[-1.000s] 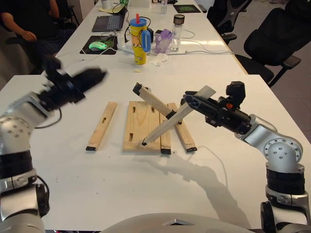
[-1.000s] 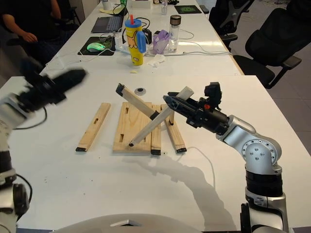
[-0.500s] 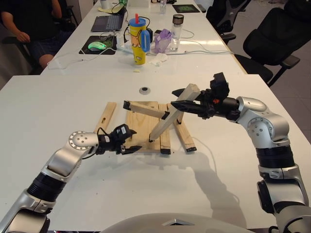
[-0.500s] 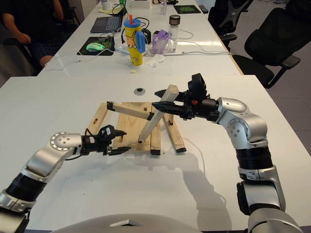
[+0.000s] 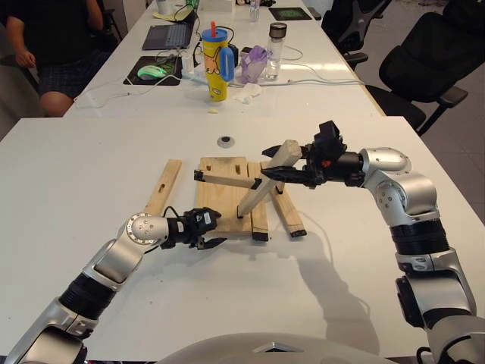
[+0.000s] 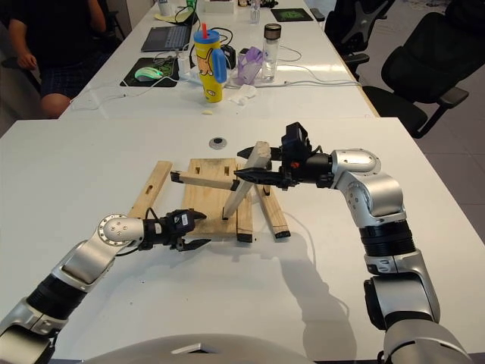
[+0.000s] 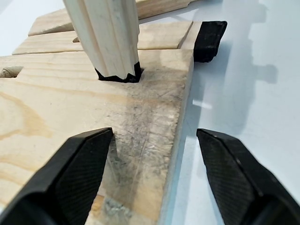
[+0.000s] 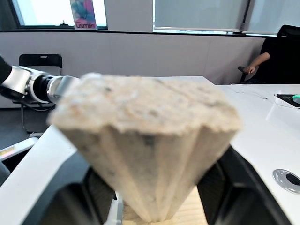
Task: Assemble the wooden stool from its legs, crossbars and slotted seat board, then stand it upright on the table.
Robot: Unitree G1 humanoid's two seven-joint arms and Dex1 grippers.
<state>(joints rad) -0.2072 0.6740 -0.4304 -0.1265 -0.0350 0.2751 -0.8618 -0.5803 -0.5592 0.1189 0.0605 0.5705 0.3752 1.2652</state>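
The slotted seat board [image 5: 218, 199] lies flat mid-table. My right gripper [image 5: 271, 176] is shut on a leg [image 5: 265, 186] that leans steeply, its black-capped foot [image 7: 117, 72] resting on the board. A crossbar [image 5: 227, 180] sticks out leftward from that leg, nearly level above the board. The leg's top end [image 8: 145, 140] looms between the right fingers [image 8: 225, 187]. My left gripper [image 7: 154, 159] is open at the board's near edge, one finger [image 7: 75, 178] over the wood and the other over the table. A loose leg [image 5: 161, 194] lies left of the board. Two more legs [image 5: 288, 208] lie at its right side.
At the far side stand a yellow cup [image 5: 216, 64], a bottle [image 5: 276, 49], a laptop [image 5: 170, 34] and a mouse on a pad [image 5: 153, 72]. A cable grommet [image 5: 225, 141] sits behind the board. Office chairs [image 5: 432, 61] stand at the right.
My left arm came down from high at the left to the board's near edge, fingers open. My right gripper shifted left and tipped the leg more upright; the crossbar dropped toward level.
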